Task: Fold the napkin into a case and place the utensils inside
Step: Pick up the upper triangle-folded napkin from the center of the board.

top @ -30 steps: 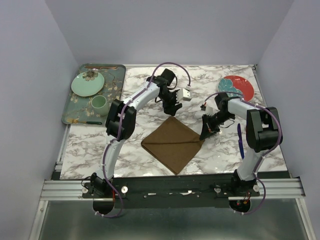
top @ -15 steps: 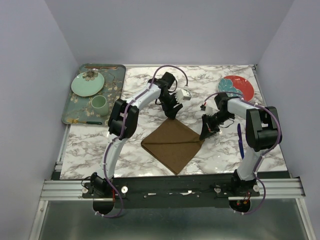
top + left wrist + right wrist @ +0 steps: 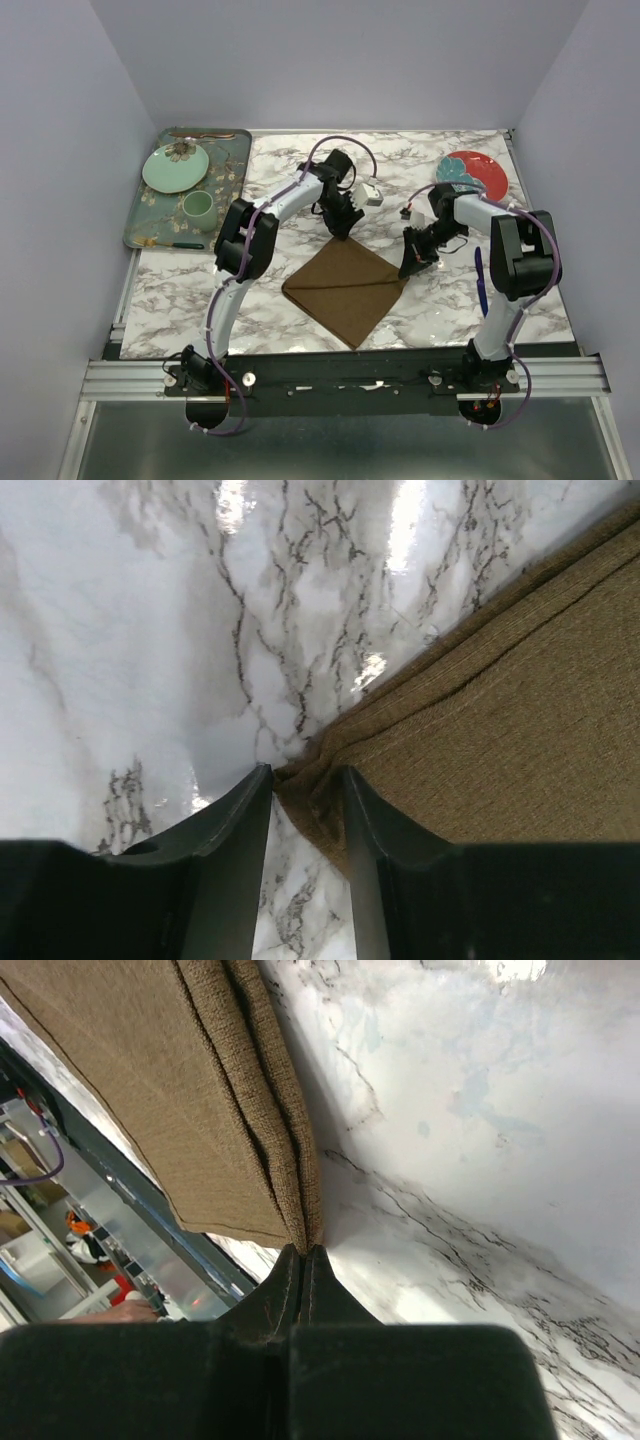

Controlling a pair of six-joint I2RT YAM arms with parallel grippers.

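Note:
The brown napkin (image 3: 345, 287) lies folded into a small diamond at mid-table. My left gripper (image 3: 343, 228) is at its far corner. In the left wrist view the jaws (image 3: 305, 780) straddle that corner with a gap between them, and the cloth (image 3: 500, 710) bunches up between the tips. My right gripper (image 3: 408, 268) is shut on the napkin's right corner; the layered edge (image 3: 290, 1160) runs into the closed tips (image 3: 303, 1250). A blue-handled utensil (image 3: 481, 282) lies on the marble by the right arm. A copper-brown utensil (image 3: 205, 134) rests at the tray's far edge.
A dark green floral tray (image 3: 232, 170) at the back left holds a pale green plate (image 3: 175, 168), a green cup (image 3: 198, 208) and a dark utensil (image 3: 180, 245). A red plate (image 3: 472, 173) sits at the back right. Walls enclose three sides.
My left gripper has come down and toward the napkin's far corner, and its jaws have narrowed around it. The right gripper and the napkin have stayed put.

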